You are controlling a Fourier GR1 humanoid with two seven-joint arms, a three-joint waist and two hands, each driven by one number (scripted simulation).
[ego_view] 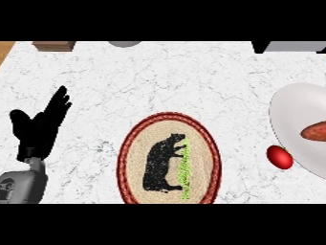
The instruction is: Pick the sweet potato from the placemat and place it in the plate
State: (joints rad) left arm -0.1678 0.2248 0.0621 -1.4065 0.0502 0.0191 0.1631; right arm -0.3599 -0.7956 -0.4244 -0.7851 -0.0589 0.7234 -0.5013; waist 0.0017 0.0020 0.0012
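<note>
Head view. The white plate (299, 103) is cut off by the right edge, so its far rim is not shown. Along the upper edge three things are cropped to slivers: a brown block (53, 45), a grey rounded object (125, 43) and a pale box with dark sides (296, 46), perhaps an appliance; none can be identified. The grey forearm (16, 185) of the left hand (39, 127) is truncated at the lower edge. The right hand lies outside the view.

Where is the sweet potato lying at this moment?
In the head view the sweet potato lies on the white plate at the right edge, just above and right of the red object.
</note>
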